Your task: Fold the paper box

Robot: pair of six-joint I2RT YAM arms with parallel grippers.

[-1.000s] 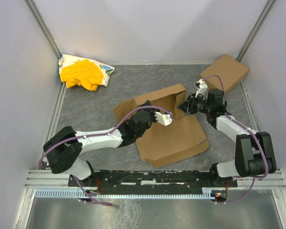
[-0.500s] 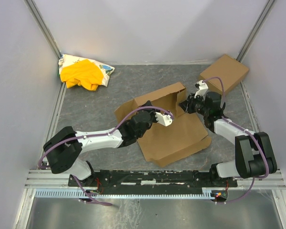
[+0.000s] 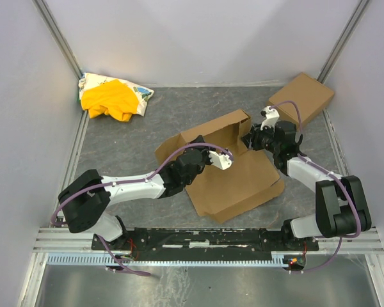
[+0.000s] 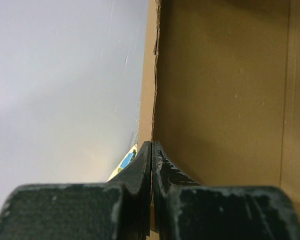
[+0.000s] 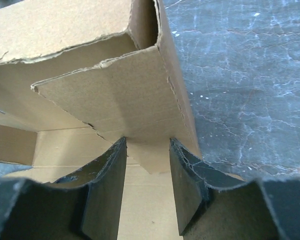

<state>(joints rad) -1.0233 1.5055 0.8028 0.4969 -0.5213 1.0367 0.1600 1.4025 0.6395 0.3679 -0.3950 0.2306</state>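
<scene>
The paper box lies in the middle of the table, its flat brown panel toward me and its back wall standing up. My left gripper is shut on the thin upright edge of a wall; in the left wrist view the fingers pinch the cardboard sheet. My right gripper is open at the box's right back corner. In the right wrist view its fingertips touch the folded side flap, and a flap tip lies between them.
A second closed brown box lies at the back right by the wall. A yellow-and-white cloth bundle lies at the back left. White walls enclose the grey mat on three sides.
My right gripper has stayed against the box's right corner flap. The box has shifted slightly right and back. My left gripper keeps its pinch.
</scene>
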